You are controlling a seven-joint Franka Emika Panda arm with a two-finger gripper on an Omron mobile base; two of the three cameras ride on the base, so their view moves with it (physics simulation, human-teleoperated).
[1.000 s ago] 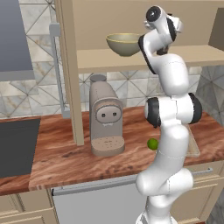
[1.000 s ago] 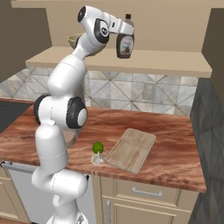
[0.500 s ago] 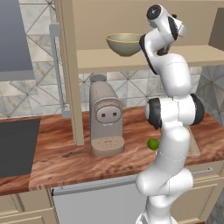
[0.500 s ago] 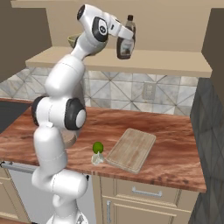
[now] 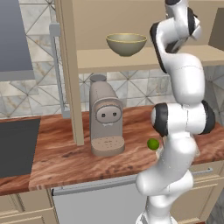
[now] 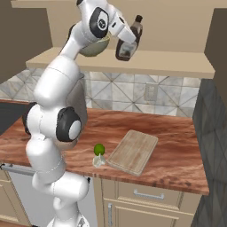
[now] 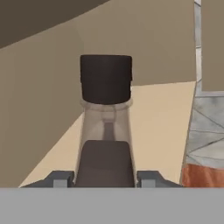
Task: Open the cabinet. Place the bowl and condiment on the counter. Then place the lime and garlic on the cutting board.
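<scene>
Two of the task's things are up in the open cabinet (image 5: 131,26): the bowl (image 5: 126,44) sits untouched on the shelf, and the condiment (image 6: 134,33) is in the gripper (image 7: 105,177). In the hand view you can see the fingers (image 7: 59,178) pressed against either side of the bottle's body, part-closed to its width, with its dark cap standing up in front of the camera. What has changed over the last second is small but it matters: the jaws drew in a touch and then settled, and the hand with the bottle has shifted a little at the front of the shelf, the bottle now leaning slightly in the right base view. You can tell from that view that its base has left the shelf board. I read this as the grip being made and the carry-out just starting, so the cabinet step is done and the first of the two set-downs is under way. Down on the counter (image 6: 177,150) the lime (image 6: 99,149) sits just beside the near corner of the cutting board (image 6: 133,151), with the pale garlic (image 6: 98,161) touching it from below; neither is on the board. The coffee machine (image 5: 105,118) stands beneath the shelf, so keep the bottle clear of it on the way down.
</scene>
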